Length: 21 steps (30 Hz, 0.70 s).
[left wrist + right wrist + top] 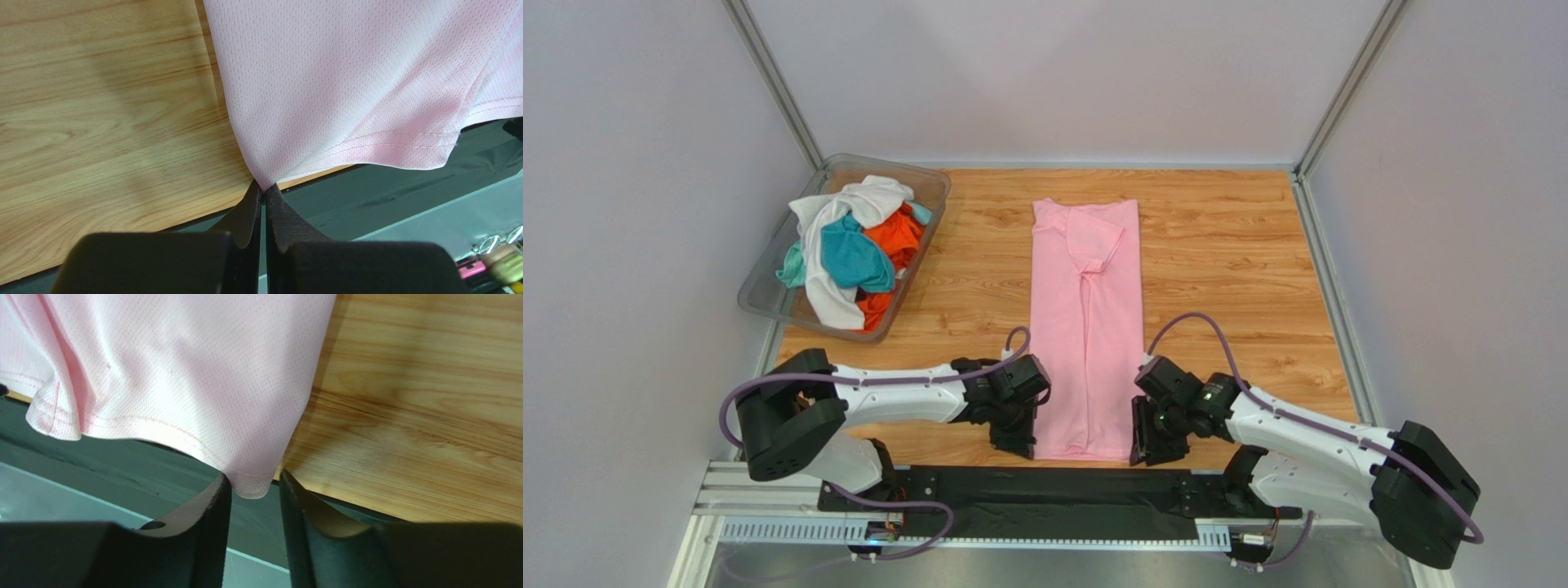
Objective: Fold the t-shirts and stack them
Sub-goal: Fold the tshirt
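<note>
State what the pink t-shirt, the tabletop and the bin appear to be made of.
The pink t-shirt: likely synthetic sports mesh, with tiny pinholes, a slight sheen and a stitched hem. The tabletop: wood or wood-look laminate, with visible grain, matte. The bin: apparently clear plastic, with see-through walls.

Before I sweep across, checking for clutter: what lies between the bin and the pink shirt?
Nothing: bare table between bin and shirt, shown in the top view.

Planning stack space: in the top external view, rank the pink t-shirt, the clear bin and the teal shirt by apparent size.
1. pink t-shirt, narrowly largest
2. clear bin, close behind
3. teal shirt, clearly smallest, partly buried in the pile
</note>
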Each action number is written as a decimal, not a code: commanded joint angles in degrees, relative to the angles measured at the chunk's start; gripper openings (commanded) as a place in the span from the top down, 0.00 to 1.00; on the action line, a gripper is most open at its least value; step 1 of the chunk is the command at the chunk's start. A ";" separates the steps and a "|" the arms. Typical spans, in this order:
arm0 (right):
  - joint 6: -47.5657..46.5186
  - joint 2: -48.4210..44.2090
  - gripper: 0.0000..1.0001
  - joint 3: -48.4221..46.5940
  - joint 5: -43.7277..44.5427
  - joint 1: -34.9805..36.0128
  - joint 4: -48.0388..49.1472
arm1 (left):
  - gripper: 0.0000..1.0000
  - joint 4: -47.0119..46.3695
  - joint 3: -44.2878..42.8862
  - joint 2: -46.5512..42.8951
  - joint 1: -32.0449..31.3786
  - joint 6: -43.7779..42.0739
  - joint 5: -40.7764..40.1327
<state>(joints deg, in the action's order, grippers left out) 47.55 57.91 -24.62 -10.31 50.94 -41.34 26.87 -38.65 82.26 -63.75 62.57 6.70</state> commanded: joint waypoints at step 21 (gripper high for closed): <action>3.33 -9.39 1.00 8.71 -5.41 0.13 10.12 | 1.00 3.36 6.66 -6.93 -0.50 2.47 -3.01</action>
<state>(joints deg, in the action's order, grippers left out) 48.88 49.17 -18.24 -11.60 50.92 -36.58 27.44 -33.78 76.34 -63.75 63.94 6.07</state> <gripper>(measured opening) 0.011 0.009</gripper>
